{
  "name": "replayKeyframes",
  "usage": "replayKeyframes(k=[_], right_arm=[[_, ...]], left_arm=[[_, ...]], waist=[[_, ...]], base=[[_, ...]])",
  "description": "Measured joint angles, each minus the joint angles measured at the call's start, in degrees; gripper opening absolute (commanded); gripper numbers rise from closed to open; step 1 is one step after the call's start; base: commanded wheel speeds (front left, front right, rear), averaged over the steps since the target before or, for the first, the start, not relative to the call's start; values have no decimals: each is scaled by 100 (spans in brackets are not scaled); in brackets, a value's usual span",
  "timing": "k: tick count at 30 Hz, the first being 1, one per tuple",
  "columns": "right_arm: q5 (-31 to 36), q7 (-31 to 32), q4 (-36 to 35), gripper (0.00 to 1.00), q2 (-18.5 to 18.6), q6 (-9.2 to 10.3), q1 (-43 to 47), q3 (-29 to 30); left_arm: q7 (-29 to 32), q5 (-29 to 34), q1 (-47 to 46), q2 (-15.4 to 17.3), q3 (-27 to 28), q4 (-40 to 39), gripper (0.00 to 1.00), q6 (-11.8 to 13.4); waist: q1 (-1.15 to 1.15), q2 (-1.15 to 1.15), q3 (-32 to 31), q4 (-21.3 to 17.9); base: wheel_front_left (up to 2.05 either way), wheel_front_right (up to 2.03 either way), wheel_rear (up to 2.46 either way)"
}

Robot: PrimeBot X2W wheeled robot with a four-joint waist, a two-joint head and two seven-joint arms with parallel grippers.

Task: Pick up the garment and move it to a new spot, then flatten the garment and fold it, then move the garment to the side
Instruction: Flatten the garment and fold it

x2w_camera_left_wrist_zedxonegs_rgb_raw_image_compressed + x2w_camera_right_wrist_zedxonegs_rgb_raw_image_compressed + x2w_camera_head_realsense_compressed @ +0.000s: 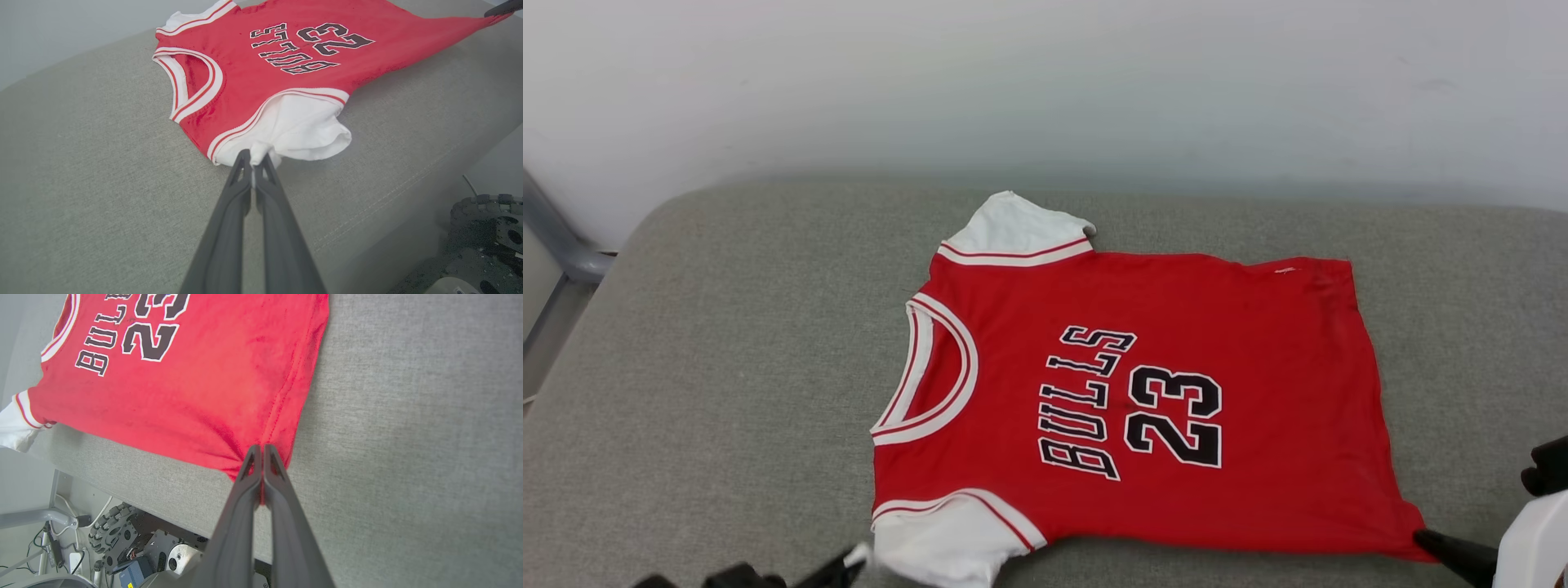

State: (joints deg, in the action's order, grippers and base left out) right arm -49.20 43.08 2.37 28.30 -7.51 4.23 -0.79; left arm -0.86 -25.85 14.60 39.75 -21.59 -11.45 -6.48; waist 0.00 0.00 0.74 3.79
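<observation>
Left gripper (253, 157) and right gripper (261, 448) each pinch the shirt (1135, 384) at its near edge.
Grey cushion (727, 367) holds the shirt spread flat, print up, centre-right; left grips the white sleeve (298, 130), right a hem corner (267, 435). Judged: flattening nearly done; folding and moving aside remain.

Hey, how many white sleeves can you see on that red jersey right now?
2. The far sleeve lies flat on the side of the jersey away from the robot. The near sleeve is at the front edge, pinched in the left gripper. Neither is hidden.
</observation>
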Motion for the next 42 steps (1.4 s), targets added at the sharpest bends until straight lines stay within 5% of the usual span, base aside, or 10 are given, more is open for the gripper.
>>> replayKeyframes(k=[13, 34, 35, 36, 37, 38, 42], right_arm=[[714, 420, -428, 0, -431, 0, -1094, 390], [1451, 178, 839, 0, -631, 0, -2633, -148], [1462, 149, 904, 0, -627, 0, -2668, -182], [1488, 116, 978, 0, -625, 0, -2696, -212], [1545, 43, 1051, 20, -617, 0, -2724, -234], [1559, -31, 1125, 100, -619, -1, -2760, -238], [1544, -300, 1327, 100, -676, -1, -2815, -315]], left_arm=[[-131, 132, -1788, -38, 163, 435, 0, -25], [-226, -127, -4084, -113, -983, 2377, 0, -101], [-205, -163, -4142, -151, -1033, 2492, 3, -101], [-177, -174, -4201, -188, -1116, 2615, 37, -101], [-166, -162, -4239, -224, -1173, 2707, 80, -102], [-170, -162, -4290, -275, -1190, 2847, 100, -102], [-313, -163, -4429, -492, -1220, 3247, 100, -78]], waist=[[1, 0, 725, -104], [2, 0, 1898, -202], [2, 0, 1904, -197], [2, 0, 1902, -193], [1, 0, 1896, -188], [1, 0, 1884, -182], [1, 0, 1762, -173]], base=[[0, 0, 0], [0, 0, 0], [0, 0, 0], [0, 0, 0], [0, 0, 0], [0, 0, 0], [0, 0, 0]])
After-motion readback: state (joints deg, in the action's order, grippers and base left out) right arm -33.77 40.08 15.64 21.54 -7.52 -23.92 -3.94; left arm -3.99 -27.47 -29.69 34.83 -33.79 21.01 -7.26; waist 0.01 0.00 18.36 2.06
